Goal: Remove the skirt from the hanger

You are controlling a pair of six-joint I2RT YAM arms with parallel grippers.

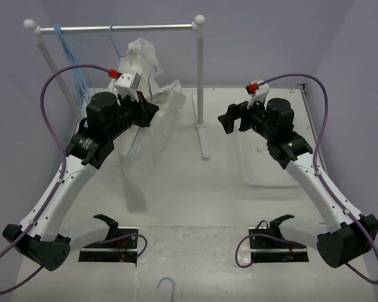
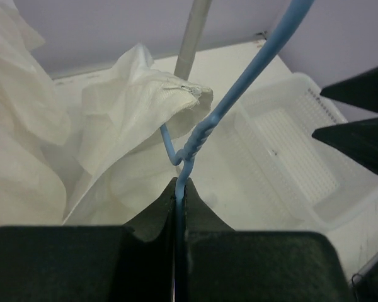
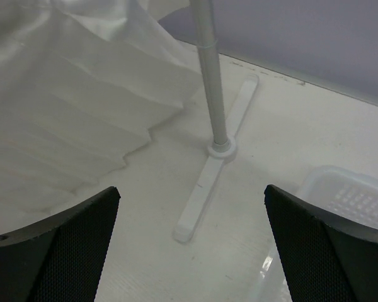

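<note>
The white pleated skirt (image 1: 145, 135) hangs below the rail and drapes down to the table; its zippered waistband (image 2: 176, 94) sits bunched just left of the hanger's neck. In the left wrist view the light-blue wire hanger (image 2: 205, 129) shows its twisted neck and its stem running up to the right. My left gripper (image 2: 181, 184) (image 1: 154, 113) is shut on the hanger wire just below the twist. My right gripper (image 3: 192, 189) (image 1: 229, 121) hovers open to the right of the rack post, holding nothing, with the skirt's pleats (image 3: 75, 107) off to its left.
The white rack's rail (image 1: 151, 27), post (image 3: 210, 75) and foot (image 3: 208, 189) stand mid-table. More blue hangers (image 1: 75, 69) hang at the rail's left end. A white slotted tray (image 1: 268, 160) lies at the right. A blue hook (image 1: 167, 286) lies at the near edge.
</note>
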